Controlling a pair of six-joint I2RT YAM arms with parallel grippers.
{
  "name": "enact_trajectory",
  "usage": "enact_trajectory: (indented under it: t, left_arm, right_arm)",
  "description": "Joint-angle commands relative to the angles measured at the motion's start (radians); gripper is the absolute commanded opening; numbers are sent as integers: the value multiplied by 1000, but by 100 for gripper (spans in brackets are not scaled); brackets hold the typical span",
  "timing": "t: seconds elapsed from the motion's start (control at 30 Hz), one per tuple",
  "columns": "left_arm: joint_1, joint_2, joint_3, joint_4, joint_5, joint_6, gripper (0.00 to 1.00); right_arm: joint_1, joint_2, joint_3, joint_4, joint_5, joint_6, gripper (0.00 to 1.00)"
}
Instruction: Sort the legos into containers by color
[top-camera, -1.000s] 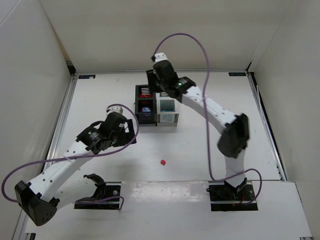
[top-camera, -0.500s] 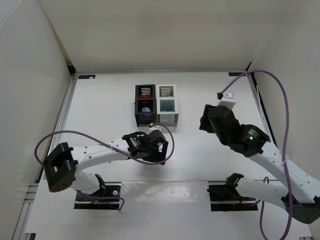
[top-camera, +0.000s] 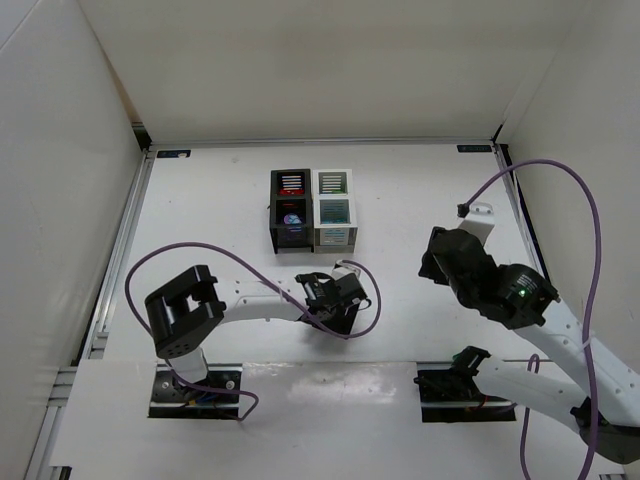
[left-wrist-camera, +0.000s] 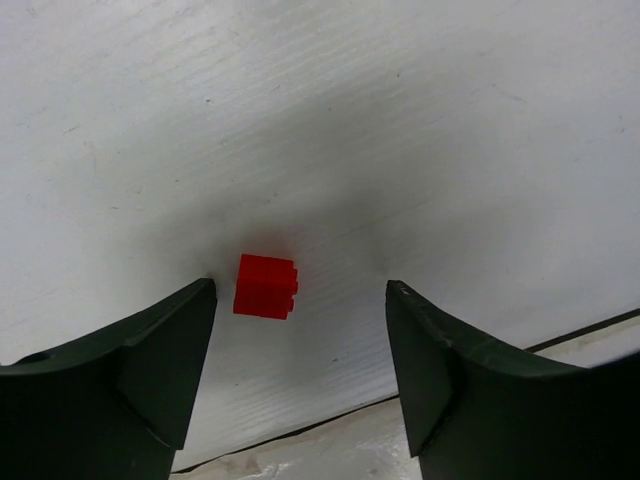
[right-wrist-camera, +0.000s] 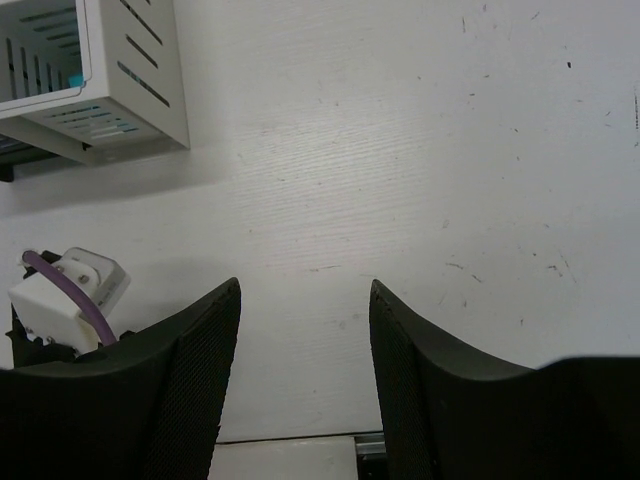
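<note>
A small red lego (left-wrist-camera: 265, 286) lies on the white table, just ahead of my open left gripper (left-wrist-camera: 300, 290) and nearer its left finger; nothing touches it. In the top view the left gripper (top-camera: 330, 310) covers the lego, low over the table near the front edge. The black bin (top-camera: 290, 208) and the white bin (top-camera: 334, 208) stand side by side at the table's middle back; a teal piece and a red piece show in the black bin. My right gripper (right-wrist-camera: 303, 290) is open and empty above bare table; in the top view it (top-camera: 432, 262) is at the right. The white bin's corner (right-wrist-camera: 100, 80) shows in the right wrist view.
The left arm's white wrist block with its purple cable (right-wrist-camera: 65, 295) shows at the lower left of the right wrist view. The table's front edge (left-wrist-camera: 300, 425) runs just behind the left fingers. White walls enclose the table on three sides.
The left arm has swung from the left side to the front middle and come down over the red lego. The right arm has drawn back from the bins to the right side.
</note>
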Motion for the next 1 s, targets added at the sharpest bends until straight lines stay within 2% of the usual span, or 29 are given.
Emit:
enact_trajectory:
  t: [0.0, 0.1, 0.23, 0.43, 0.57, 0.73, 0.83, 0.97]
  left_arm:
    - [-2, -1, 22, 4, -33, 8, 77]
    - [-1, 2, 24, -3, -55, 21, 72]
    - [-1, 12, 30, -23, -58, 36, 57]
    - [-2, 2, -13, 20, -55, 33, 51]
    - [1, 23, 21, 3, -64, 47, 37]
    - [-2, 22, 33, -3, -66, 51, 31]
    - [-2, 3, 52, -72, -93, 50, 31]
    - [13, -111, 160, -172, -179, 102, 31]
  right_arm:
    - [0, -5, -1, -10, 33, 21, 58]
    - [-3, -8, -7, -10, 35, 34, 58]
    - [0, -14, -12, -10, 38, 49, 58]
    - [-10, -9, -16, -5, 35, 47, 58]
    - [-9, -11, -15, -4, 36, 44, 58]
    - [-9, -17, -12, -18, 39, 52, 58]
    - [-13, -25, -6, -27, 42, 50, 58]
    - [-32, -41, 7, -21, 55, 21, 58]
